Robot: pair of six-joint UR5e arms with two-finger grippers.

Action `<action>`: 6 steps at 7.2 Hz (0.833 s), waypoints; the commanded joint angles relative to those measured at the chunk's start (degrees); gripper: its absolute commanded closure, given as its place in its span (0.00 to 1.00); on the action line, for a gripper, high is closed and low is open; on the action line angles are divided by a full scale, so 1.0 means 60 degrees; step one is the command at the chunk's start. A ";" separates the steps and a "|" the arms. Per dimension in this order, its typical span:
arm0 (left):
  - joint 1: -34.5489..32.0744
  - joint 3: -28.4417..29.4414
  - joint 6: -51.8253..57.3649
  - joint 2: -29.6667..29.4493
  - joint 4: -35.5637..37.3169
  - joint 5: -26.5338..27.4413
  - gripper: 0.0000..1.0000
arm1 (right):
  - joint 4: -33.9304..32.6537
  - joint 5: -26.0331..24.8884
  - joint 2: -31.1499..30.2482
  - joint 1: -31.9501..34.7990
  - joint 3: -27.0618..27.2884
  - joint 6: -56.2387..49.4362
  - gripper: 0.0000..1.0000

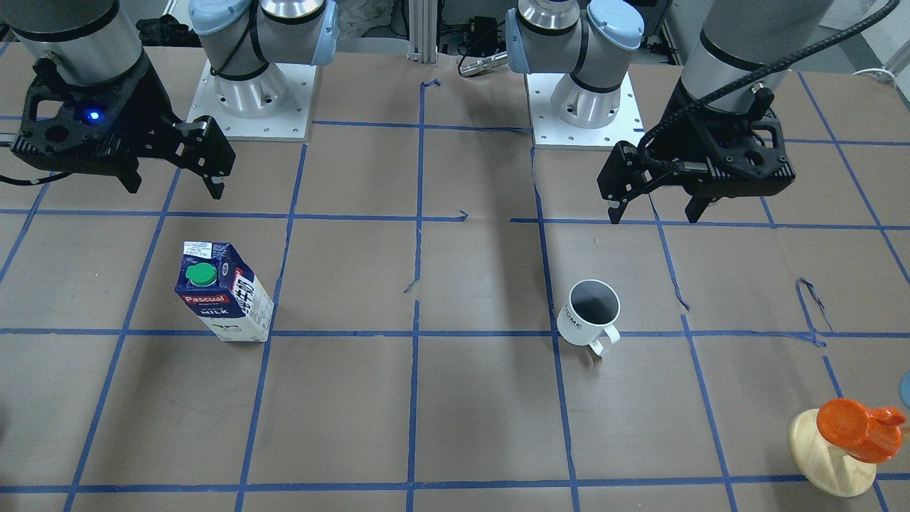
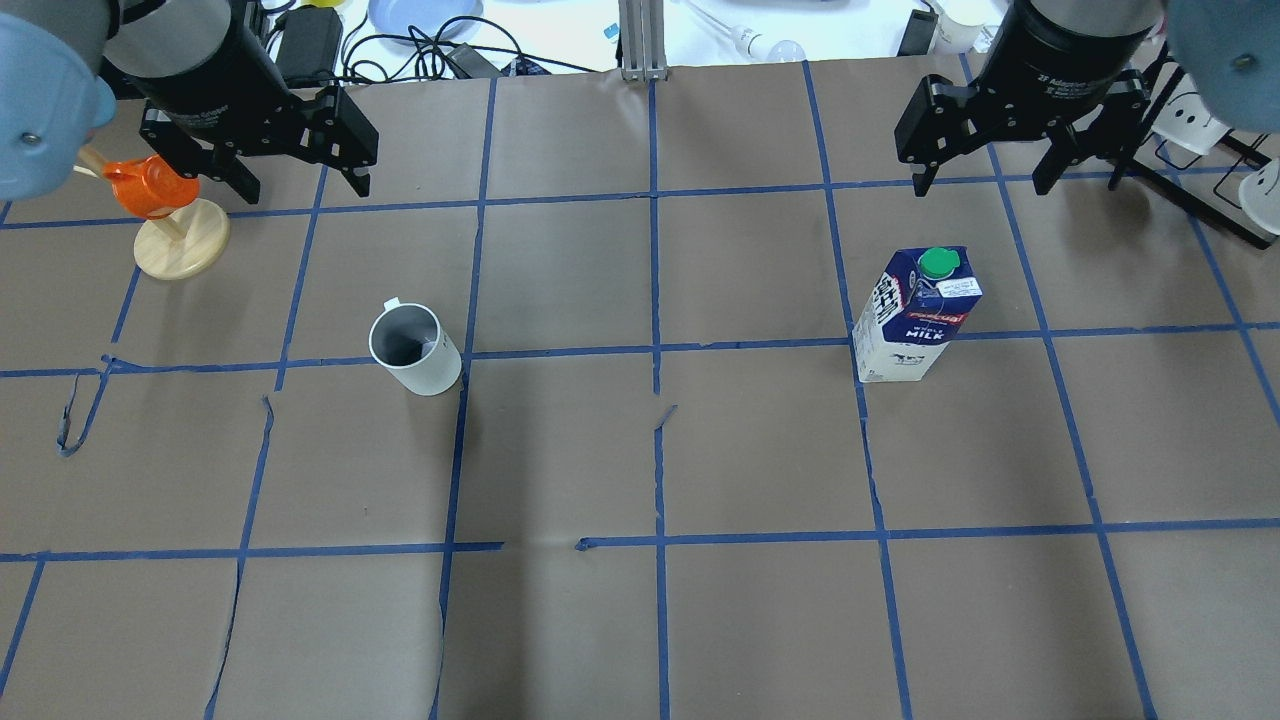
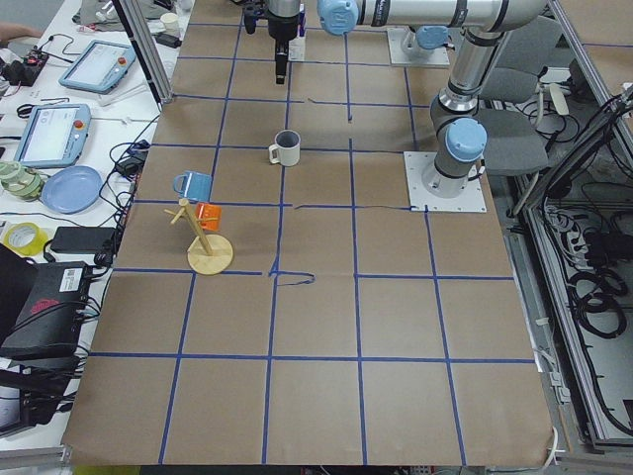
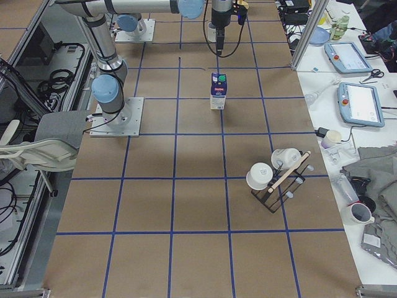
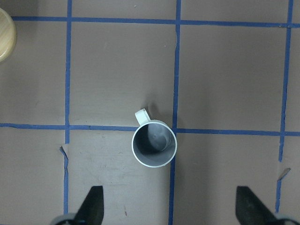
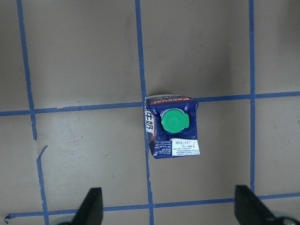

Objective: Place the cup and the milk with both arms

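The cup (image 1: pixel 589 313) is a white mug with a dark inside, standing upright on the brown paper; it also shows in the overhead view (image 2: pixel 412 350) and from above in the left wrist view (image 5: pixel 153 144). My left gripper (image 1: pixel 654 213) hovers open and empty above and behind it (image 2: pixel 300 180). The milk (image 1: pixel 224 291), a blue and white carton with a green cap, stands upright (image 2: pixel 918 315) and shows from above in the right wrist view (image 6: pixel 172 126). My right gripper (image 1: pixel 175 188) hovers open and empty above and behind it (image 2: pixel 980 180).
A wooden mug tree (image 1: pixel 832 455) with an orange mug (image 1: pixel 853 427) stands on my far left, close to the left gripper in the overhead view (image 2: pixel 180 250). The two arm bases (image 1: pixel 252 92) (image 1: pixel 583 99) sit at the robot's edge. A cup rack (image 4: pixel 276 177) stands at the right.
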 commanded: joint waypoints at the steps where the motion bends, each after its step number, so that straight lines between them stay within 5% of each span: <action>1: -0.0003 -0.0060 0.0008 -0.0004 0.0012 -0.0011 0.00 | 0.0002 0.0019 0.0015 0.0000 -0.0003 0.0000 0.00; 6: 0.0026 -0.0147 0.0038 -0.0324 0.0012 -0.0113 0.00 | 0.0104 0.0005 0.0118 0.0000 -0.0179 0.0000 0.00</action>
